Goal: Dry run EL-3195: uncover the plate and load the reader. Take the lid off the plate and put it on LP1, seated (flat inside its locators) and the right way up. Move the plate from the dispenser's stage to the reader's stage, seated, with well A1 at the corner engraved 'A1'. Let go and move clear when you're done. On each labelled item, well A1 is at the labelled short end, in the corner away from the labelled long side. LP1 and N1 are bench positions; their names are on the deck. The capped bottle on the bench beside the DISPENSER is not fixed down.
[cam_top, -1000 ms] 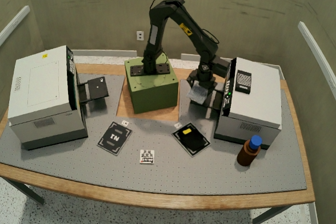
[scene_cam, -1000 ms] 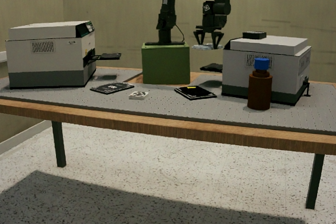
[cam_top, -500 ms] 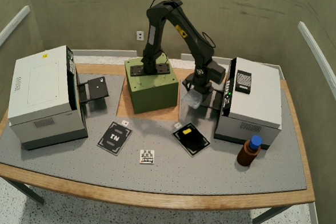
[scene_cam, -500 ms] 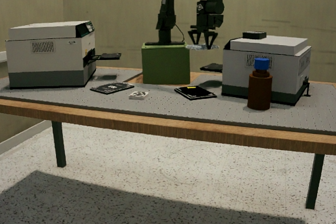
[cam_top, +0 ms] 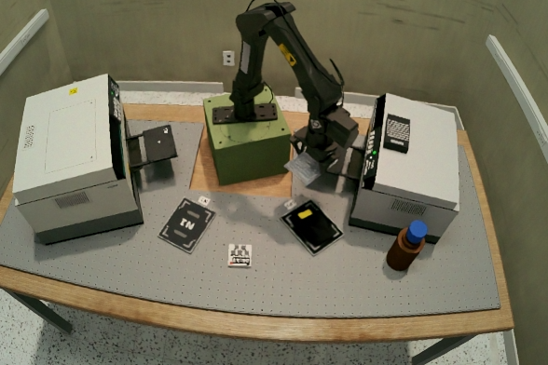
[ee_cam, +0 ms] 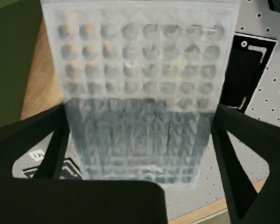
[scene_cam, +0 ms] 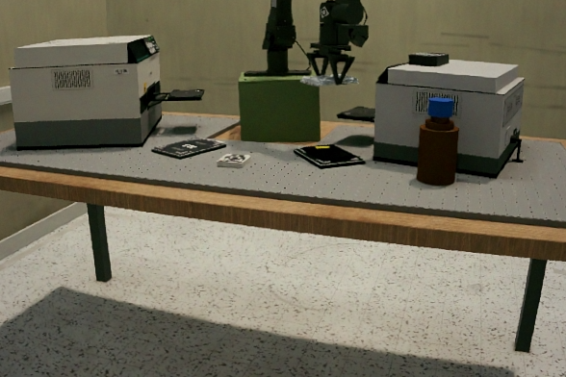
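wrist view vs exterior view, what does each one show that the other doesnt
Only the wrist view shows the rows of wells in the clear plate and a gripper finger at each long side of it.

Only the exterior view shows the reader with its bare stage, the dispenser, the capped bottle, and that the plate hangs well above the bench beside the green base.

Both show the gripper shut on the plate.
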`<state>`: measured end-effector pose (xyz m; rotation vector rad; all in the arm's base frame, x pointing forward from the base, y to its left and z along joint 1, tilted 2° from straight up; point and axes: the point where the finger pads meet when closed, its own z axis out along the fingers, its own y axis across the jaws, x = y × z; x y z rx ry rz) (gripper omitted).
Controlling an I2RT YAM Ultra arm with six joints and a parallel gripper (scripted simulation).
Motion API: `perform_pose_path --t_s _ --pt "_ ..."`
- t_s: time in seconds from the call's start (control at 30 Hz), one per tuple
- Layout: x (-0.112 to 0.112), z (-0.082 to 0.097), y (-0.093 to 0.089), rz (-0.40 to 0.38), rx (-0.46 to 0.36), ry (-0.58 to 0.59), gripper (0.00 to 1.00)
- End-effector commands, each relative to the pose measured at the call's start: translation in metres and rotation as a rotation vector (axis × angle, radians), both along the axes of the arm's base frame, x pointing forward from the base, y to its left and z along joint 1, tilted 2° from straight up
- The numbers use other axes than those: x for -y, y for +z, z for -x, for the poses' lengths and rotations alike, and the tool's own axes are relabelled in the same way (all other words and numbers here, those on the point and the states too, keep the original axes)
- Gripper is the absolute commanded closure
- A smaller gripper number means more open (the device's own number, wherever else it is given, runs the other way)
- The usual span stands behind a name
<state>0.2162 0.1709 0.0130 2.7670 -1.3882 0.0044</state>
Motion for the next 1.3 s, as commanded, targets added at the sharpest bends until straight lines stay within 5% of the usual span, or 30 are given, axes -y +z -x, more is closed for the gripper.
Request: perform_pose_path --t_s 0.0,1.27 --pt "-0.008 -0.012 0.021 -0.053 0.043 -0.019 0.14" --pt "0.073 -0.057 0.028 -0.051 0.056 -0.337 0.14"
